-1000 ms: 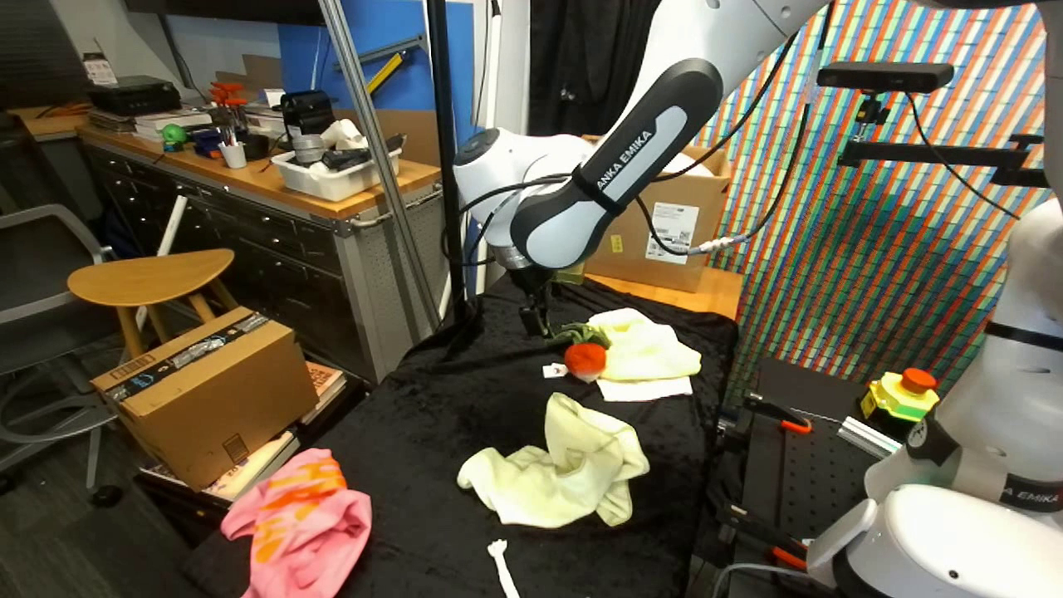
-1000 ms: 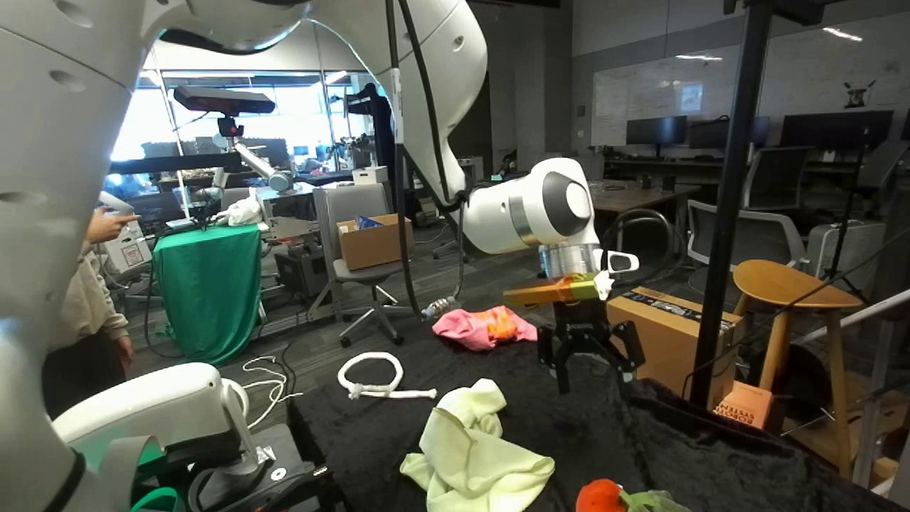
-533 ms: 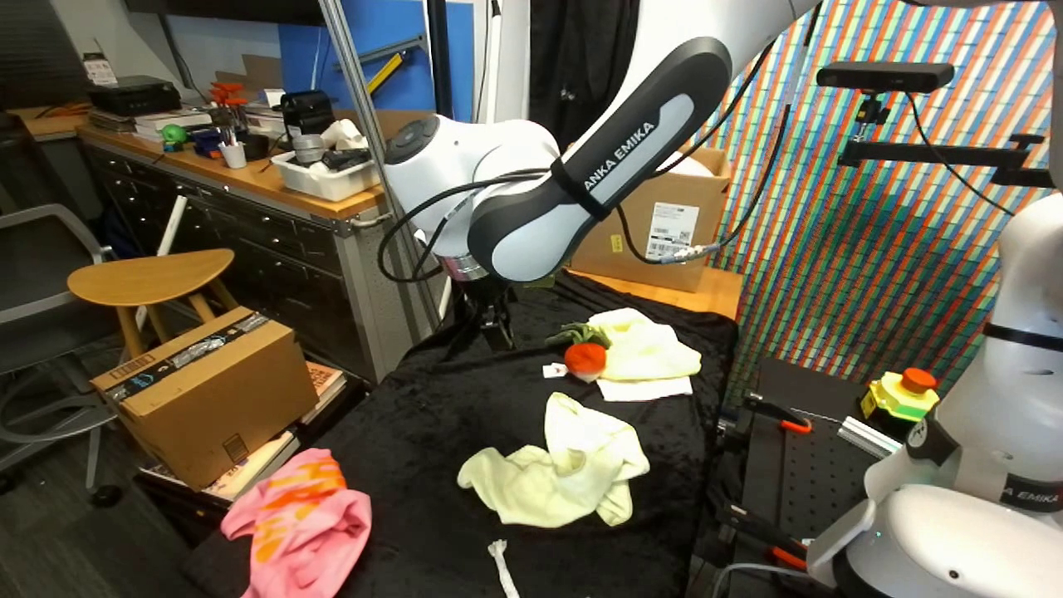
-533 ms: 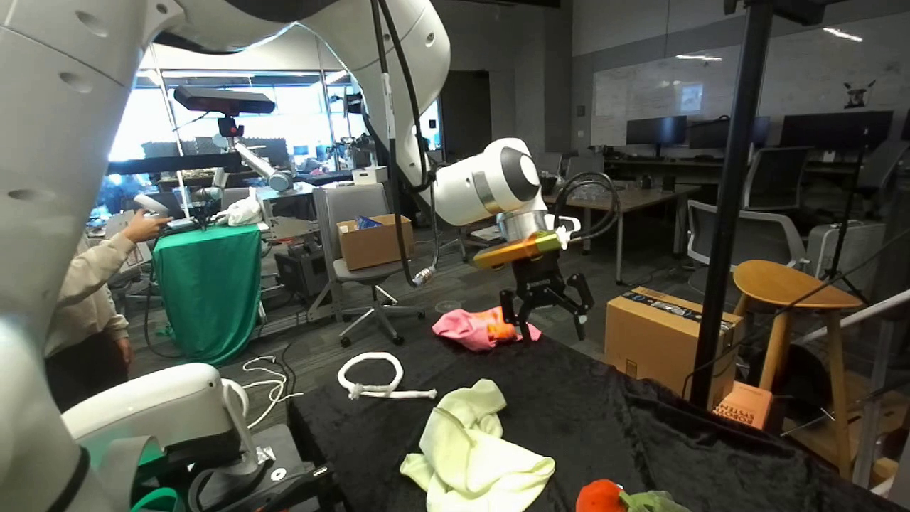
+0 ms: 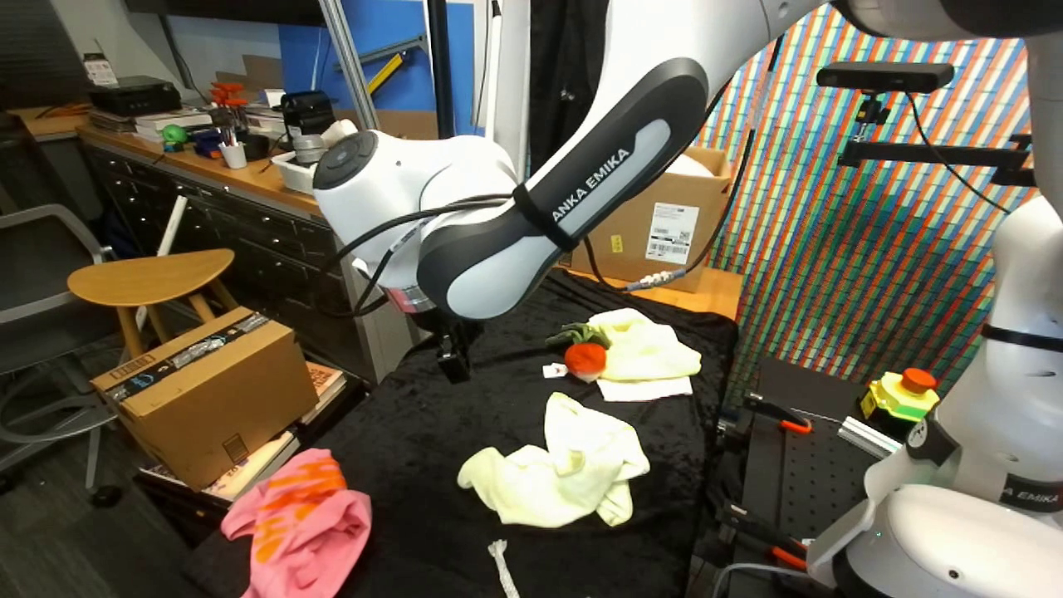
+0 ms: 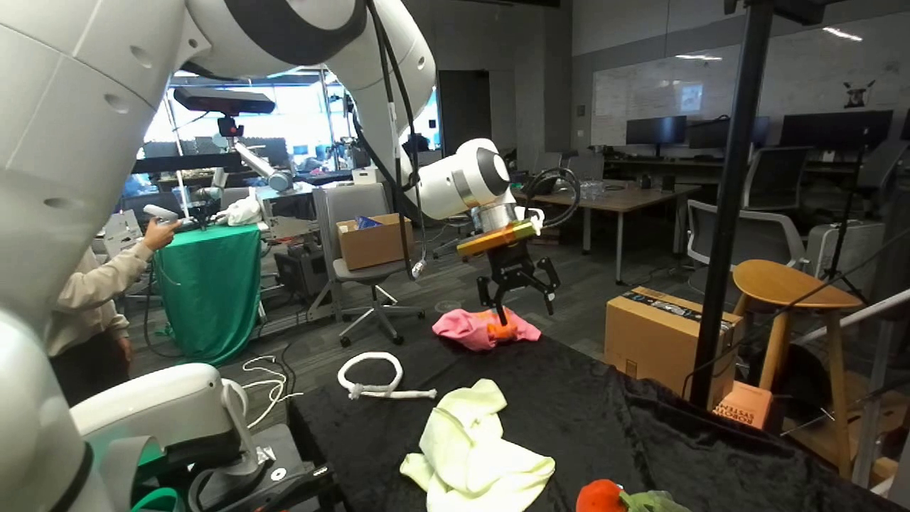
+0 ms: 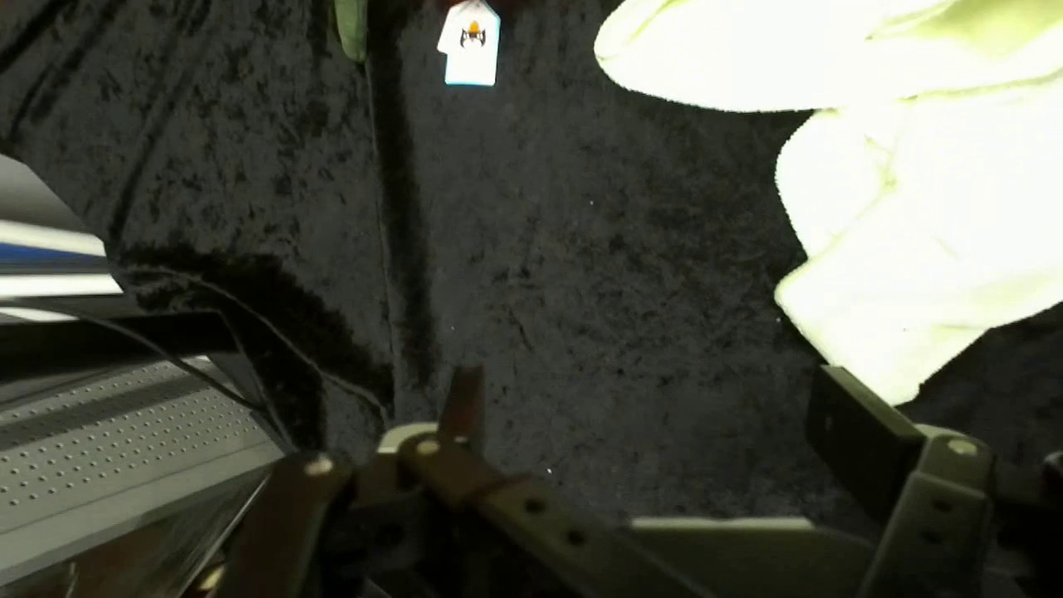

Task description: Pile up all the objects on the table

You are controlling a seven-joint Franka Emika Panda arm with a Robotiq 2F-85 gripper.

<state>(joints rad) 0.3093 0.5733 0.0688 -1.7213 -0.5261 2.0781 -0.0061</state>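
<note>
Wrist view: your gripper point(image 7: 653, 407) is standing with its jaws spread wide, holding nothing, and black table fabric point(image 7: 581, 249) is showing between them. A crumpled pale yellow cloth point(image 7: 938, 183) is lying at the right of that picture, one corner pointing down toward the finger there and a rounded fold pointing left. In both exterior views you are hovering above the fabric, apart from that cloth. In an exterior view, the pale yellow cloth point(image 5: 565, 498) is running its long axis left to right, lower in the picture than your jaws and to their right. A red round plush point(image 5: 585, 360) is resting beyond it, just beside a second pale yellow cloth point(image 5: 648, 349). A pink-and-orange cloth point(image 5: 307, 531) is lying lower left, apart from the jaws. In an exterior view, that pink-and-orange cloth point(image 6: 462, 329) is stretching left to right behind one finger, and the plush's leafy green top point(image 6: 650, 501) is pointing right.
</note>
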